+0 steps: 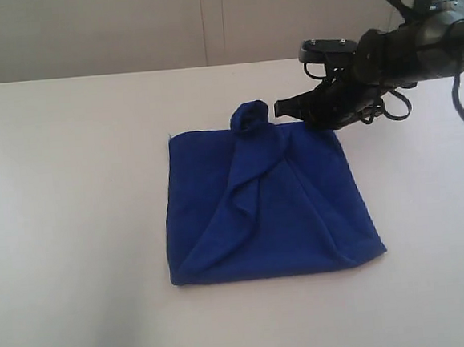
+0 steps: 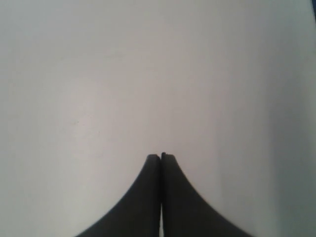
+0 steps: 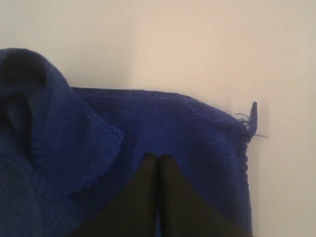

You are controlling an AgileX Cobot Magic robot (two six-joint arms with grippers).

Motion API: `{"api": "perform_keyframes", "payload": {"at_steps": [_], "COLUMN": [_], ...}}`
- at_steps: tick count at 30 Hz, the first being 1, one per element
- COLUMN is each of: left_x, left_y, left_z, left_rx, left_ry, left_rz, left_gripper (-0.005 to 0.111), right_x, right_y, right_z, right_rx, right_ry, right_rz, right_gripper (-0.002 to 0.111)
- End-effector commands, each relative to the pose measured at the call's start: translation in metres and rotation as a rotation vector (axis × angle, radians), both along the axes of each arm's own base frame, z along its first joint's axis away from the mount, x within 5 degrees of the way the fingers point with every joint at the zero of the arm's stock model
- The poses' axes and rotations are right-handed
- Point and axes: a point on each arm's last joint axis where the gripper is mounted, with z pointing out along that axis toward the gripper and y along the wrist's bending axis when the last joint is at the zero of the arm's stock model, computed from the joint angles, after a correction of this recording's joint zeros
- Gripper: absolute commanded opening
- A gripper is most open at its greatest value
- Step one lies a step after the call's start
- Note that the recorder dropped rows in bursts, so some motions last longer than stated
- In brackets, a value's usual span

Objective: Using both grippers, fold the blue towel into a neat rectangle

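Judging by how the towel [image 1: 272, 218] lies, we think the fold is partly made but not neat, so the step in hand is the tidying. The towel rests in the middle of the worktop [image 1: 73, 202] as a rough square. It is deep blue and soft, with long creases that run from the near left corner up to a lump [image 1: 250, 117] of bunched cloth at the far edge. The near right corner bulges out a little. The right claw [image 1: 279, 107] hangs just beside this lump, its fingers pressed together with no cloth between them. Whether it touches the lump we cannot tell. The left claw [image 2: 161, 156] is closed too, with only bare worktop under it. For the next move, we believe a claw must open, take the lump and lay it flat, so that the edges meet.
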Motion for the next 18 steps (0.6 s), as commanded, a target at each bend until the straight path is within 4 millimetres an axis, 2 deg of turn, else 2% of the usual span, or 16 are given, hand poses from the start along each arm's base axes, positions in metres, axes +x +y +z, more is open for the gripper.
{"api": "perform_keyframes", "payload": {"at_steps": [1,6,9,14,18], "left_x": [-0.002,-0.002,-0.002,-0.002,-0.002], "left_y": [0.0,0.0,0.0,0.0,0.0], "left_z": [-0.002,-0.002,-0.002,-0.002,-0.002], "left_rx": [-0.004,-0.004,-0.004,-0.004,-0.004], "left_ry": [0.013,0.013,0.013,0.013,0.013], "left_rz": [0.003,0.003,0.003,0.003,0.003], "left_gripper": [0.0,0.0,0.0,0.0,0.0], "right_x": [0.003,-0.004,-0.008,-0.014,-0.021], "right_y": [0.012,0.032,0.043,0.047,0.049], "right_z": [-0.011,-0.01,0.003,0.03,0.04], "right_rx": [0.004,0.056,0.107,0.162,0.158], "right_ry": [0.018,0.085,0.109,0.137,0.156], "right_rz": [0.03,0.101,0.146,0.186,0.237], "right_gripper": [0.0,0.0,0.0,0.0,0.0]}}
